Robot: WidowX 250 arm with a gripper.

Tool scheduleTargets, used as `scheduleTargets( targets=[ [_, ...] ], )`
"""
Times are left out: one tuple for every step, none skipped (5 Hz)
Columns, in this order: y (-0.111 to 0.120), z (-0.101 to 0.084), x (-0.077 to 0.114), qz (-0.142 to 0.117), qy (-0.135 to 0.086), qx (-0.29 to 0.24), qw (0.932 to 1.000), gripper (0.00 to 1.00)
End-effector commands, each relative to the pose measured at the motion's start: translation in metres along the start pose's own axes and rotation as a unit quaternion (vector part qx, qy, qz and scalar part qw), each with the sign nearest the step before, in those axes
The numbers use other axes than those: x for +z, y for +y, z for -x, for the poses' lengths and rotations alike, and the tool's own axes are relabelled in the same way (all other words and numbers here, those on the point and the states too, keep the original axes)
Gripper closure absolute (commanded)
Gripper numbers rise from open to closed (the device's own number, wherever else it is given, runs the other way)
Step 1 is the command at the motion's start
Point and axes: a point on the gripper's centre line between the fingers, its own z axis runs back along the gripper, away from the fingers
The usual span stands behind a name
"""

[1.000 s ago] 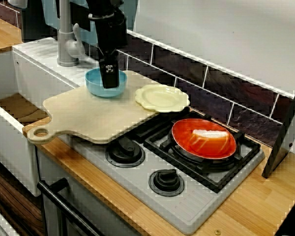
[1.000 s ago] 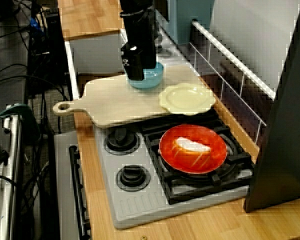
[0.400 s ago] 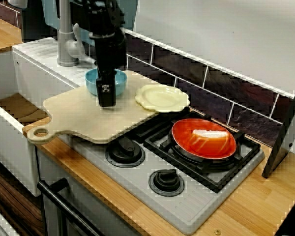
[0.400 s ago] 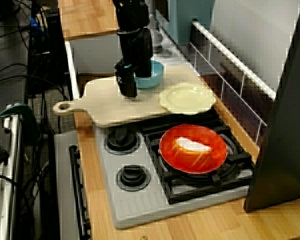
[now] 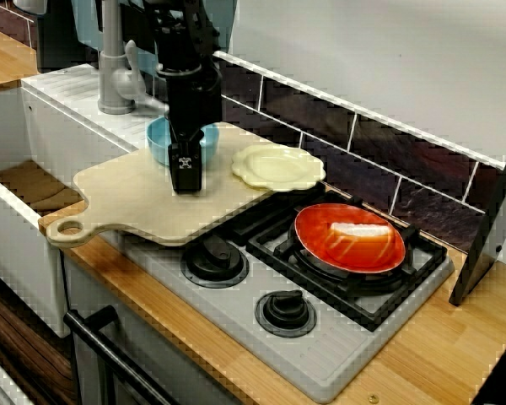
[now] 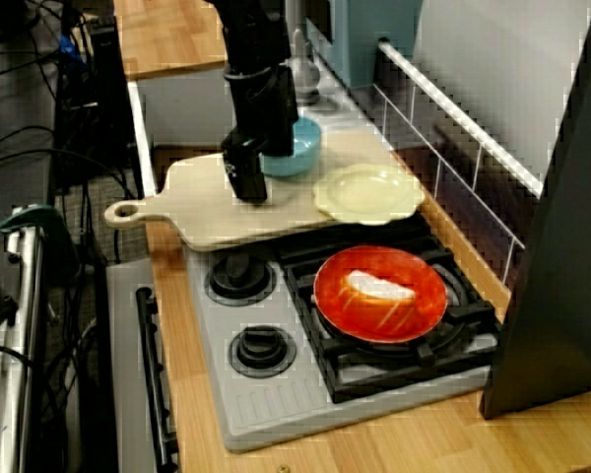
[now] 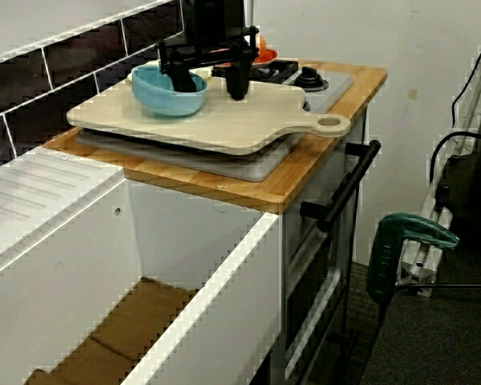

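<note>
- Your work area is a wooden counter [image 5: 438, 354] under a dark-tiled wall. A pale cutting board [image 5: 126, 198] lies across one end of the grey hob [image 5: 320, 363].
- The gripper [image 5: 185, 181] stands upright over the middle of the board, tips low to its surface. I cannot tell whether they touch it.
- In the view from the sink side, the two fingers are spread wide with the blue bowl's rim between them, but the gripper [image 7: 210, 90] is open and holds nothing.
- The blue bowl [image 5: 158, 139] sits on the board's rear part, its rim between the gripper's fingers. One finger overlaps its rim in the view from the sink side, and contact cannot be confirmed.
- A yellow scalloped plate [image 5: 278, 167] rests on the board's burner-side edge.
- An orange dish [image 5: 350, 240] holding a white piece sits on a burner, well apart from the board.
- A grey tap [image 5: 114, 67] stands behind the board.
</note>
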Motion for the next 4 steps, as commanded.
scheduleTargets(
  targets=[
    [-0.027, -0.007, 0.011, -0.015, -0.006, -0.002, 0.9999, 0.0],
    [-0.036, -0.012, 0.012, -0.017, -0.002, 0.001, 0.9999, 0.0],
    [-0.038, -0.014, 0.02, -0.018, -0.01, 0.01, 0.9997, 0.0],
    [-0.041, -0.01, 0.027, -0.017, -0.016, 0.008, 0.9997, 0.0]
  ],
)
